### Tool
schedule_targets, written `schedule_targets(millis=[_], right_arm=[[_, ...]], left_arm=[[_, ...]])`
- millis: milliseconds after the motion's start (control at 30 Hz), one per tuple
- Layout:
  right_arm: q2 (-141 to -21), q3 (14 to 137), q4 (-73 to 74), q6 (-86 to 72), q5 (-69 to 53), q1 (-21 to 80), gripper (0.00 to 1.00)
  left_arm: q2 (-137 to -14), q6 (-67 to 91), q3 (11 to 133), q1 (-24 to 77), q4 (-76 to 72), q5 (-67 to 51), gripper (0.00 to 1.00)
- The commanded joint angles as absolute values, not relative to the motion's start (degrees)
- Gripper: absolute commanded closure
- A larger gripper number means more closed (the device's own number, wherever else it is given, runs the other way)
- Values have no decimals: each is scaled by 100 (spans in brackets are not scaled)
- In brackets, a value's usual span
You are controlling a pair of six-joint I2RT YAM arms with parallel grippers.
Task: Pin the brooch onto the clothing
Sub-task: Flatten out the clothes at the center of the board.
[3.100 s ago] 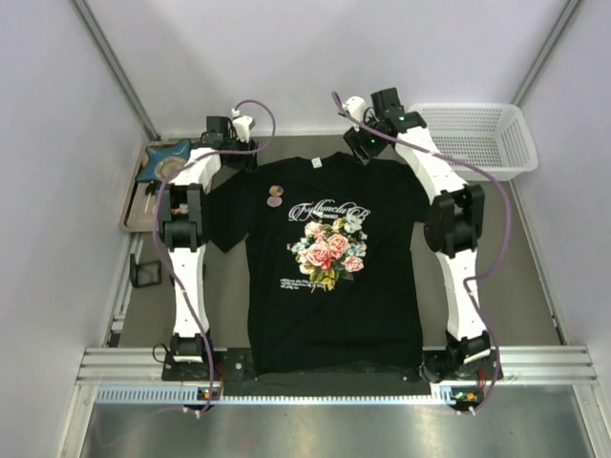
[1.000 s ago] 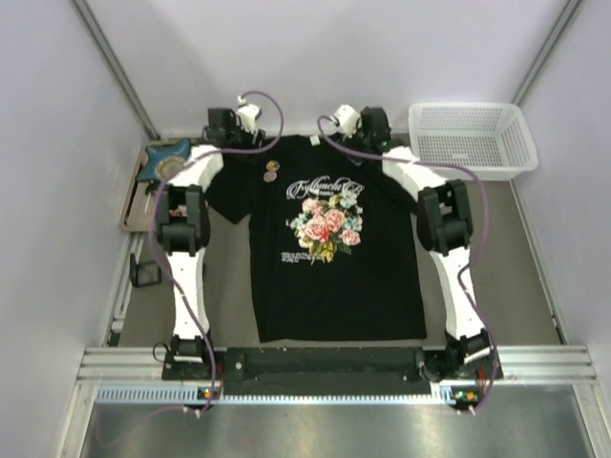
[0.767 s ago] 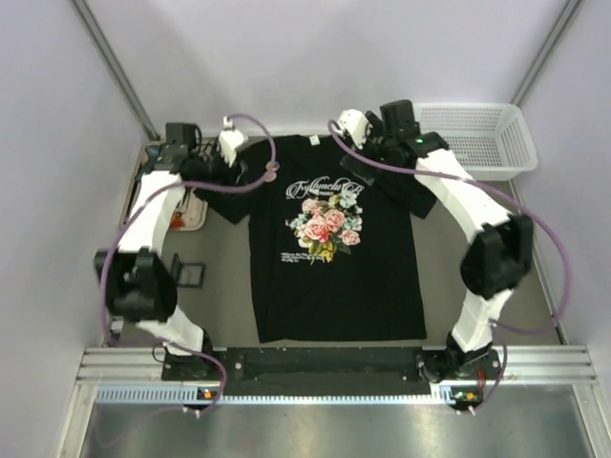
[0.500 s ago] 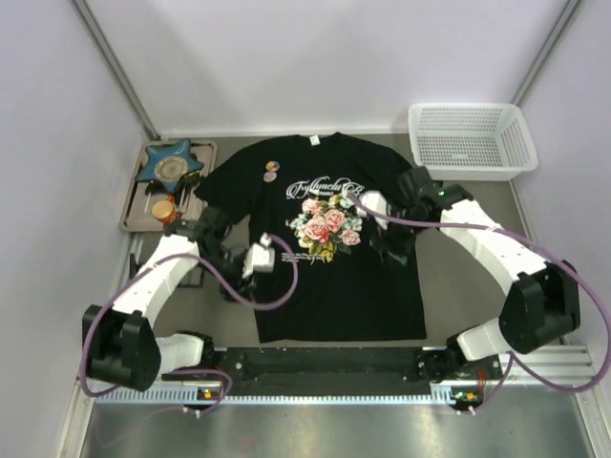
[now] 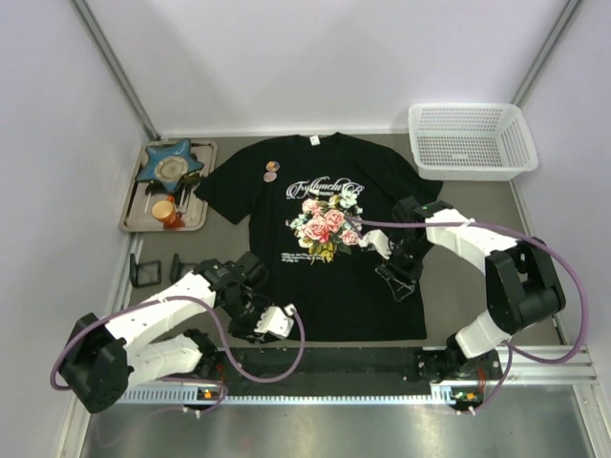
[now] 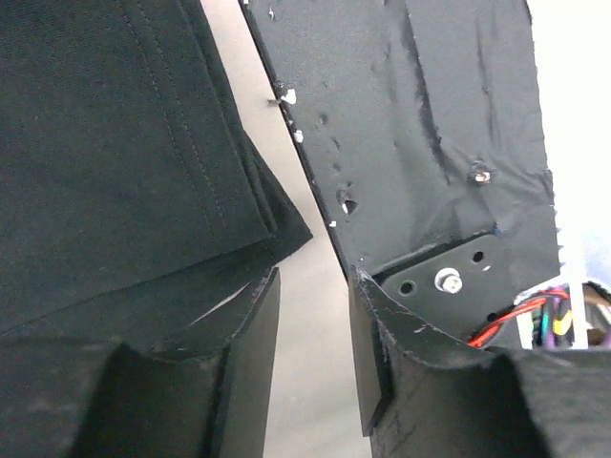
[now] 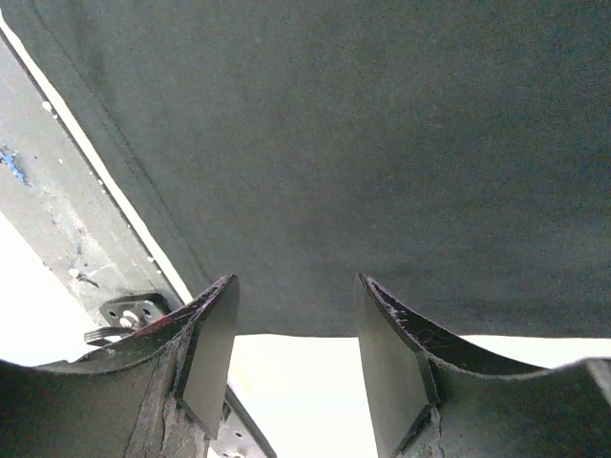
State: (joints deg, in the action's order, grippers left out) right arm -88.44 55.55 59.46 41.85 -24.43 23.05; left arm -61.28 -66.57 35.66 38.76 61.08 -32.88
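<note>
**A:** Brooch [image 5: 270, 172] from overhead: where is it?

**B:** It lies on the T-shirt [image 5: 334, 296] beside the collar, well apart from both grippers and far ahead of the left gripper [image 5: 260, 322], toward the back of the table. That gripper hangs at the shirt's near left hem corner. The right gripper [image 5: 400, 283] is over the shirt's right side, with the rose print just to its left.

**A:** And the left wrist view?

**B:** The left gripper [image 6: 313, 286] has its fingers a narrow gap apart with nothing between them. The shirt's hem corner [image 6: 143, 143] lies just ahead and to their left, a black base plate [image 6: 430, 124] is ahead to the right, and a pale strip of table [image 6: 320, 315] runs straight through the gap.

**A:** Right wrist?

**B:** The right gripper [image 7: 296, 296] is parted wider and holds nothing. Black shirt cloth [image 7: 363, 143] fills the space ahead of the fingers, and its stitched edge slants off to their left.
</note>
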Motion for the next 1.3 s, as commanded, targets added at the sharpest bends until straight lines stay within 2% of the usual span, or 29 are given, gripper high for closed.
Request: schedule_targets(millis=[0,200,367,500,800,967,1100,1267], right_arm=[[-8973,5678,5810,4078,-2347,2329,48],[-9035,5651,5757,4087,-2294,2347,48],[-9132,5660,5696,4113,-2128,2355,49],[-9290,5590,5599,4271,-1829,2399,50],[-9501,5160,5142,4517,-976,2496,54],[-9536,5098,5115,4526,-914,2496,54],[-9519,5071,5106,4509,-905,2496,55],[-9545,5097,5098,4535,-853,2505,54]], left_arm=[[-6082,-6188,3393,4209,5257,-2594,57],[-6143,-5915,3217,4438,4562,-2373,48],[-6600,-6082,3024,4588,4386,-2119,48],[-6724,-6493,3014,4614,4604,-1969,49],[-6451,-6513,3261,4614,5194,-1627,41],[-6232,-6513,3199,4614,5186,-1757,41],[-6258,-6328,3383,4614,5150,-1828,46],[-6389,-6504,3322,4614,4923,-1995,44]])
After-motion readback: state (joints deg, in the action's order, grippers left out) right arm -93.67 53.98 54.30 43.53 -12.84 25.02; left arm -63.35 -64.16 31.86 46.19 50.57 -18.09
